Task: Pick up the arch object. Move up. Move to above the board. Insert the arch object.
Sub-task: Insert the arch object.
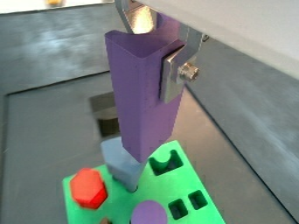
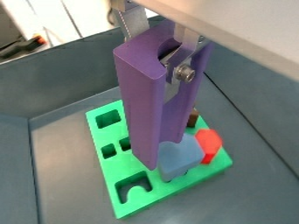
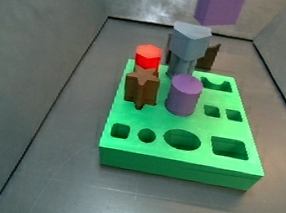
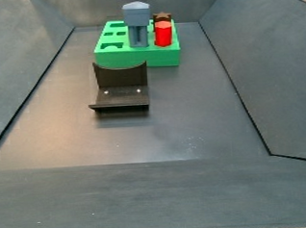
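The gripper (image 1: 160, 48) hung above the board, its flat silver fingers (image 1: 177, 70) clamped on the upper end of the arch object (image 1: 145, 96), a tall, slim purple block with flat sides. In both wrist views the block hung upright between the jaws, one plate pressed against a flat side face and the block's long body reaching down well past the fingertips (image 2: 181, 63). Its lower end was clear of the board (image 2: 117, 153), a large flat bright green slab with shaped cut-out holes, and hovered just above the grey-blue pentagonal block (image 2: 177, 157) standing in the board.

In a side view only the bottom of the arch object (image 3: 222, 4) showed, at the 12 o'clock edge of the picture, directly over the grey-blue block (image 3: 189, 43). The gripper itself was out of that view. On the board (image 3: 179, 154) there, a red hexagonal piece (image 3: 147, 56) stood behind a brown block (image 3: 141, 86) toward 10 o'clock, and a shorter round purple cylinder (image 3: 184, 95) stood near the middle, with open holes along the 6 o'clock edge.

In a side view from farther off, the board (image 4: 137, 51) lay at 12 o'clock on the grey floor, and the dark L-shaped fixture (image 4: 121, 86) stood just beside it toward 6 o'clock.
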Robot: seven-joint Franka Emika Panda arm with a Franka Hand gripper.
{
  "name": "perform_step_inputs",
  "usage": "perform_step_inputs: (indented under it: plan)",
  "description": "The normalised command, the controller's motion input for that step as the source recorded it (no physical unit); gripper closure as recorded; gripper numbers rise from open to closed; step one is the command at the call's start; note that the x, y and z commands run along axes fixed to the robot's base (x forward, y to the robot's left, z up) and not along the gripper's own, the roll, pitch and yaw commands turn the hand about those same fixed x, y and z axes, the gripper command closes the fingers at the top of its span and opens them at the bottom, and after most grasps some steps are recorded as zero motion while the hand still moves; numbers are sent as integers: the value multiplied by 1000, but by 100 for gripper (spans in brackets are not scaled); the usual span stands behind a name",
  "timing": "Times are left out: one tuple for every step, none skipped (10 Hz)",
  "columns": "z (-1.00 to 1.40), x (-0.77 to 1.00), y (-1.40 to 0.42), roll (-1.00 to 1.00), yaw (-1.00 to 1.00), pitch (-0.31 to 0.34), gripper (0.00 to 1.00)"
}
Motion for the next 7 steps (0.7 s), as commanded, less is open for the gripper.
perform_step_inputs:
  plan:
    - [-83, 571, 126, 117, -634, -30, 100]
    - [-117, 663, 123, 139, -549, -16, 100]
    - [-114, 760, 109, 137, -466, -13, 100]
    - [-131, 806, 103, 157, -389, 0, 100]
    - [-117, 800, 91, 159, -357, 0, 100]
    - [-66, 791, 63, 151, -306, 59, 100]
    - [0, 826, 6, 149, -120, 214, 100]
